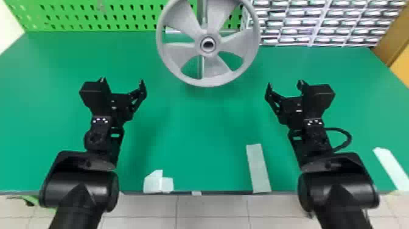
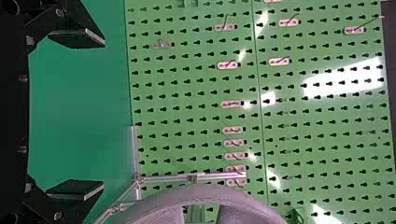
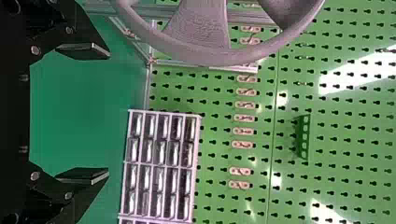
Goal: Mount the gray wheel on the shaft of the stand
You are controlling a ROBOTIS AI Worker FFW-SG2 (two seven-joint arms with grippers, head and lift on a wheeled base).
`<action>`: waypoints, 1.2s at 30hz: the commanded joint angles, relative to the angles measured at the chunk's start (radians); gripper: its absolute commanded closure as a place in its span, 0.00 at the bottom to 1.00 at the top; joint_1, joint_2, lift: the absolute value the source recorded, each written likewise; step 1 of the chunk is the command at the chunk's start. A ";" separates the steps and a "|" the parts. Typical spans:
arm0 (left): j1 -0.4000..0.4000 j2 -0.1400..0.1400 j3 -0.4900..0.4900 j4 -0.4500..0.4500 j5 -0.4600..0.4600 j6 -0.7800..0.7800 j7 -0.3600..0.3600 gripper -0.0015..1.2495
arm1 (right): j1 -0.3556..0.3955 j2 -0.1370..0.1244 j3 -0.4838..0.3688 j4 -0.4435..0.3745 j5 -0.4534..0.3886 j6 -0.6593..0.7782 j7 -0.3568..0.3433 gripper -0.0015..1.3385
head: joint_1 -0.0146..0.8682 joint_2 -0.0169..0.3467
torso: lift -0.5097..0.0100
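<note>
In the head view my left gripper (image 1: 122, 82) stands open over the table, left of the gray wheel (image 1: 210, 79). My right gripper (image 1: 285, 85) is open on the wheel's other side. Neither touches the wheel, which stands upright at the metal stand (image 1: 201, 65) with its hub facing me; a dark round centre shows inside the hub. In the left wrist view the left gripper (image 2: 77, 114) has nothing between its fingers, with the wheel (image 2: 205, 193) beyond. The right wrist view has the right gripper (image 3: 84, 114), also holding nothing, and the wheel's rim (image 3: 215, 57).
The green table (image 1: 194, 128) carries tape strips (image 1: 258, 169) near its front edge. Behind it are a green pegboard (image 1: 91, 15) with hooks and, at the back right, a rack of small drawers (image 1: 319, 22).
</note>
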 commanded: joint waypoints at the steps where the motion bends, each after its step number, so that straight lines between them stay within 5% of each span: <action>1: 0.000 0.000 -0.001 0.000 0.012 0.000 0.000 0.17 | -0.001 0.000 0.000 0.000 -0.001 0.000 0.000 0.29 | 1.00 0.19 | 0.79; 36: 0.001 -0.002 0.005 0.009 0.075 -0.002 0.002 0.17 | -0.003 0.000 0.003 0.000 0.001 -0.002 -0.002 0.29 | 1.00 0.19 | 0.79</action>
